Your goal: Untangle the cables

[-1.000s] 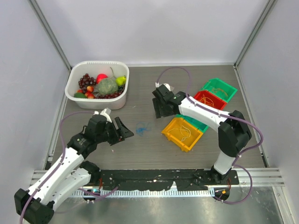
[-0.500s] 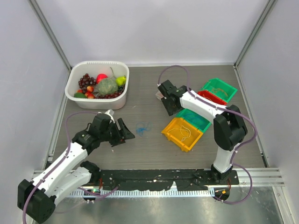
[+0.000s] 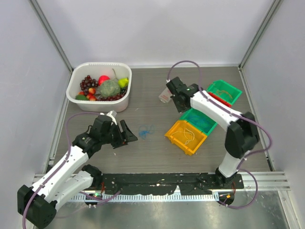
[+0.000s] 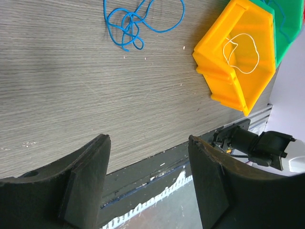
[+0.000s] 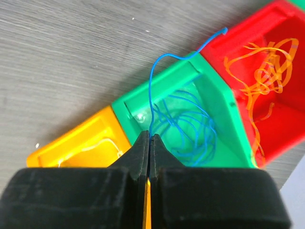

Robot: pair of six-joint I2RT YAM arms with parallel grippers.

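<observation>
Cables in blue (image 5: 188,119) are lying coiled inside the middle green bin (image 5: 133,95), and the right fingers (image 5: 140,157) are pinching one more blue cable (image 5: 151,86) directly over that bin. The two fingers are pressing flat together with the thin wire caught between their tips. From there it is rising straight and then bending sideways, its free end curling in front of the red bin (image 5: 248,28). Orange cables (image 5: 267,71) are sitting in a loose heap inside the red bin, which is touching the green one. On the green bin's other side the yellow bin (image 4: 224,86) is holding a white cable (image 4: 243,50) looped on its floor. A second green bin (image 3: 231,86) is standing at the far right of the row, and its contents are too small to make out. A blue tangle (image 3: 146,130) is lying on the bare counter (image 3: 143,102), apart from the bins, between the two arms. The left fingers (image 4: 83,181) are standing wide apart and gripping nothing, hovering over the counter just left of the tangle without touching it. A white tub (image 3: 97,63) of fruit is sitting at the far left corner, well apart from the cables
</observation>
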